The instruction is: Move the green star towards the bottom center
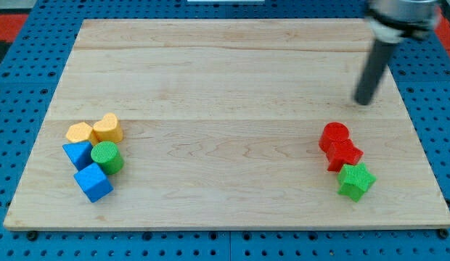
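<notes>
The green star (356, 180) lies near the board's lower right, touching a red star (344, 154) just above it. A red cylinder (333, 135) sits against the red star's upper left. My tip (364, 101) is at the view's upper right, above these blocks and apart from them, roughly a hundred pixels above the green star.
A cluster sits at the view's left: a yellow hexagon (80, 133), a yellow heart (108, 128), a blue triangle (78, 153), a green cylinder (107, 157) and a blue cube (93, 182). The wooden board (225, 80) lies on a blue pegboard.
</notes>
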